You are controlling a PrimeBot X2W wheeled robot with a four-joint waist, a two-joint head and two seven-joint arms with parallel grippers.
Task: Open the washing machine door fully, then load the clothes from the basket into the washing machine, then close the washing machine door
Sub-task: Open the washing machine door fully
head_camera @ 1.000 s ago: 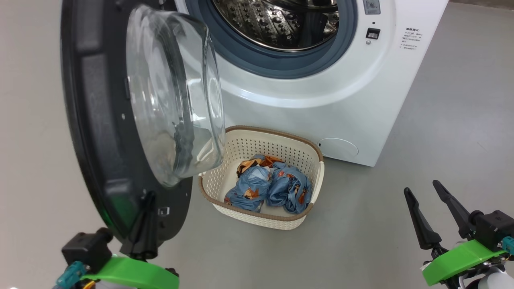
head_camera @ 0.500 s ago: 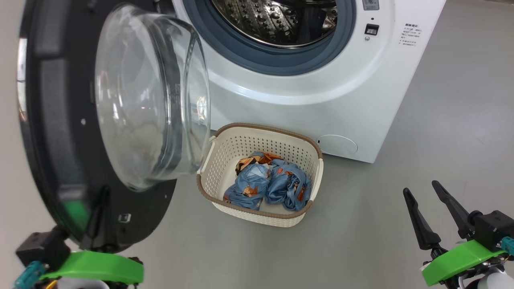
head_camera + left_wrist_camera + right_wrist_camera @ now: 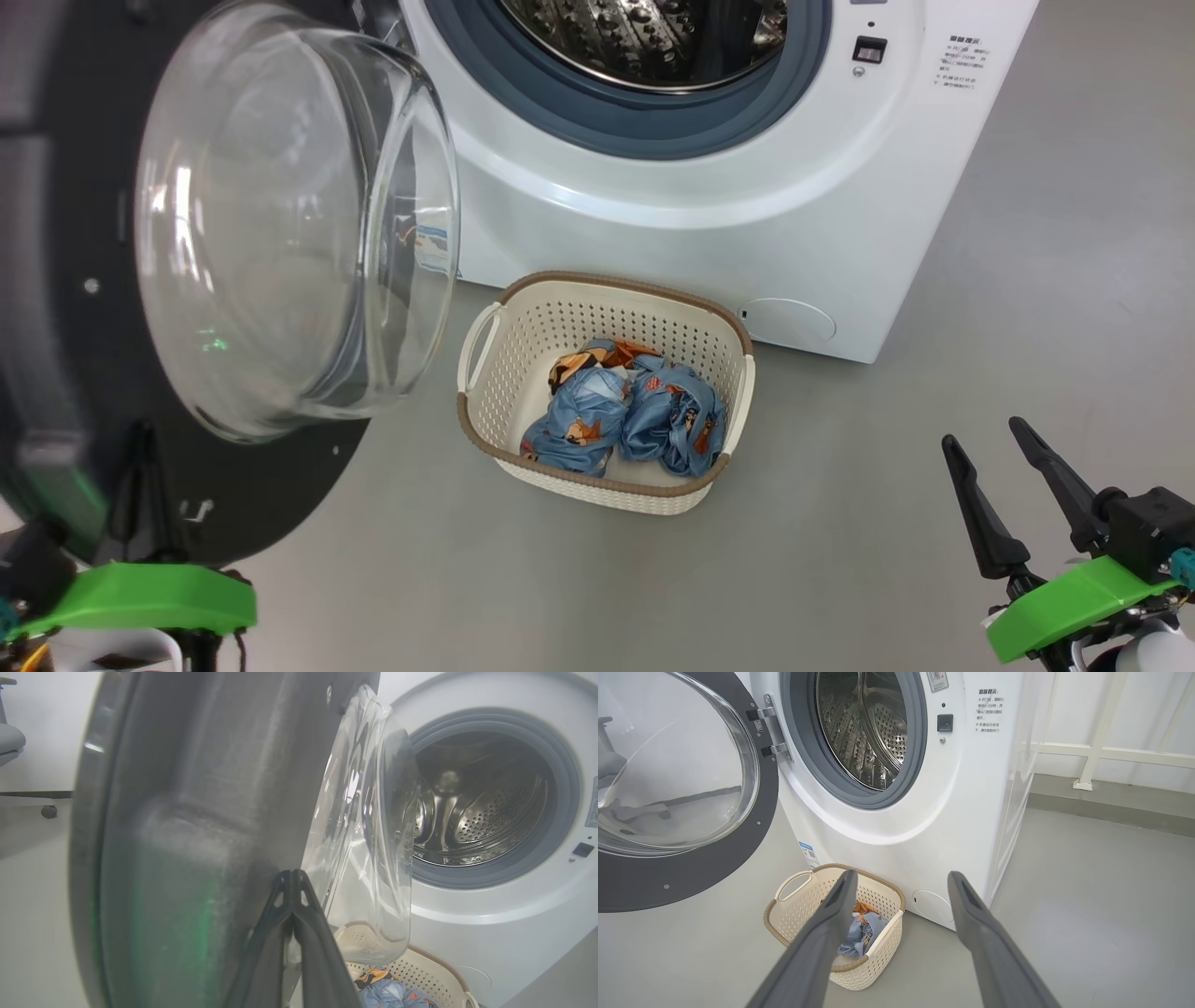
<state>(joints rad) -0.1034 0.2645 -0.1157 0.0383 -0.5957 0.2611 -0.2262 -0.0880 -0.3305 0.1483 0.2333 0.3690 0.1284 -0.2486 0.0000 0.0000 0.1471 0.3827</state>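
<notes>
door: the washing machine door (image 3: pixel 280 233) is swinging wider than a second ago, away from the washing machine (image 3: pixel 747 233).
left gripper (image 3: pixel 142 439): pressing against the door's black inner face, fingers pinched together.
right gripper (image 3: pixel 982 434): hovering low right, fingers spread, holding nothing.
clothes (image 3: pixel 625 415): lying bunched in the basket (image 3: pixel 616 283) on the floor (image 3: pixel 840 523) before the machine.

The door (image 3: pixel 56 280) hangs wide on the left, its glass bowl (image 3: pixel 280 215) bulging out over the floor (image 3: pixel 868 485) near the left handle of the basket (image 3: pixel 597 485): that side is tight. The drum mouth (image 3: pixel 653 47) gapes open above and behind the basket. The basket's top is open, clothes (image 3: pixel 621 415) low inside its walls. Open floor lies between the basket and the right gripper (image 3: pixel 982 431), fingers spread.
</notes>
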